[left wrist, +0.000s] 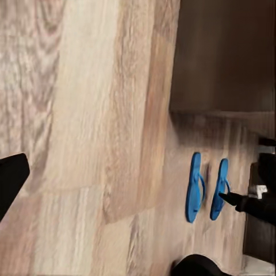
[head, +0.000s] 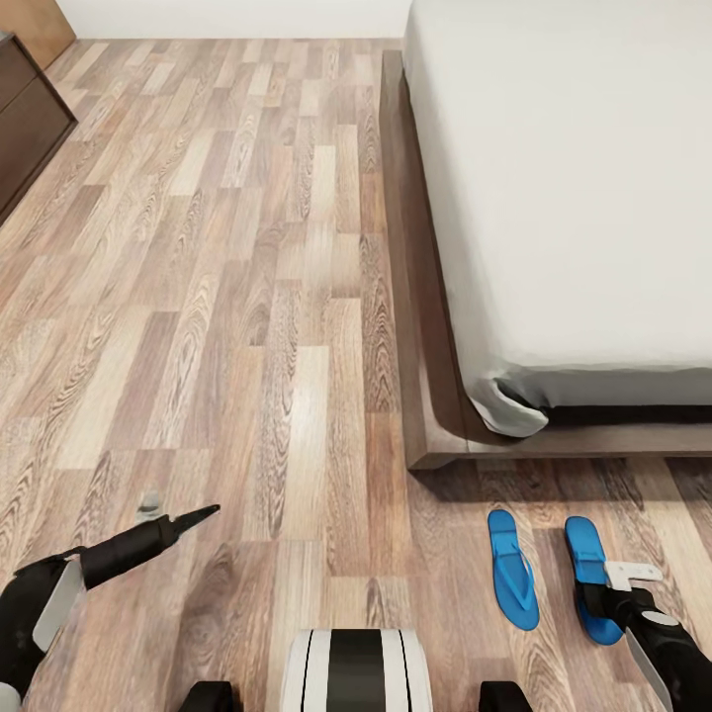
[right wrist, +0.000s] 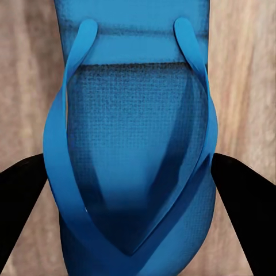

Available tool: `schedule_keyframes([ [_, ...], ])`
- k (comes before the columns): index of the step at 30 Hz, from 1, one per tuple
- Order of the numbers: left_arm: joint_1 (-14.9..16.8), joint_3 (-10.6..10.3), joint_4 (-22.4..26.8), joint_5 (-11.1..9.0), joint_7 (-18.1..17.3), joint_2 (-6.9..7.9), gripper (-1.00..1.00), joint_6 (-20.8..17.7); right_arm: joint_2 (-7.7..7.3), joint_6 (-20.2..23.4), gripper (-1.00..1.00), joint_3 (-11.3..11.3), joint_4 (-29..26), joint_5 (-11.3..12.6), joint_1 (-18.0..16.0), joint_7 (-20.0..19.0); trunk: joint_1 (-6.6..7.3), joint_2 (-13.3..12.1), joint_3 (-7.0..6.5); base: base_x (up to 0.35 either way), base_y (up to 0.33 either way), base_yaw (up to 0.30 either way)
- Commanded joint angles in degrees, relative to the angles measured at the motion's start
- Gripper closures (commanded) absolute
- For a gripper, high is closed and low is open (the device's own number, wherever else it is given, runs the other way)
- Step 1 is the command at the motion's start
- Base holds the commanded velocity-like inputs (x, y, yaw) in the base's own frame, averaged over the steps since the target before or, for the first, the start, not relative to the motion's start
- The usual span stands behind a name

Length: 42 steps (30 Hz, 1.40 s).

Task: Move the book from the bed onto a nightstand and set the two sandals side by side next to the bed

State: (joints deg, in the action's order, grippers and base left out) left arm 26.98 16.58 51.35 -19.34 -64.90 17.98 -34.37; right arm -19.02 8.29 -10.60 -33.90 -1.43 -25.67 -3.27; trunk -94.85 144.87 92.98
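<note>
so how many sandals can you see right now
2. Both are side by side at the bed's foot corner: one sandal stands free on the floor, the other sandal is held by the right gripper, between its fingers.

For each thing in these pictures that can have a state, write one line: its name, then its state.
left sandal: flat on floor, strap up, untouched.
right sandal: held in right gripper, fingers closed on its sides.
left gripper: empty, over bare floor.
bed: mattress bare, sheet corner loose.

two sandals (head: pixel 549 580) side by side near bed (head: pixel 554 198) foot, one on floor, one held in right gripper.
</note>
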Motion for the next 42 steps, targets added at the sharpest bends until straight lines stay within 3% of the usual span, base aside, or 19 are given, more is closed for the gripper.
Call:
schedule_keyframes([
  [1, 0.0, -0.1, 5.0, -0.4, -0.5, -0.17, -1.0, -3.3, 0.03, 0.3, 1.0, -0.3, -0.1, -0.2, 0.0, -0.4, 0.0, 0.0, 0.03, 0.0, 0.0, 0.0],
  [3, -0.1, -0.2, 8.4, -0.4, -0.6, -1.3, -1.0, -4.8, 0.03, 0.3, 1.0, -0.3, -0.1, -0.2, 0.0, -0.4, 0.0, 0.0, 0.03, 0.0, 0.0, 0.0],
  [5, -0.1, -0.3, 9.8, 0.2, 0.4, -3.75, -1.0, -5.4, 0.03, 0.3, 1.0, -0.3, -0.1, -0.1, 0.0, -0.5, 0.0, 0.0, 0.03, 0.0, 0.0, 0.0],
  [10, -0.1, -0.5, 9.8, 1.1, 2.3, -5.54, -1.0, -5.6, 0.03, 0.3, 1.0, -0.3, -0.1, -0.2, 0.0, -0.3, 0.0, 0.0, 0.03, 0.0, 0.0, 0.0],
  [42, -0.1, -0.2, 8.1, 0.9, 3.1, -5.76, -1.0, -5.7, 0.03, 0.3, 1.0, -0.3, 0.0, -0.3, 0.0, -0.3, 0.0, 0.0, 0.03, 0.052, 0.057, 0.0],
])
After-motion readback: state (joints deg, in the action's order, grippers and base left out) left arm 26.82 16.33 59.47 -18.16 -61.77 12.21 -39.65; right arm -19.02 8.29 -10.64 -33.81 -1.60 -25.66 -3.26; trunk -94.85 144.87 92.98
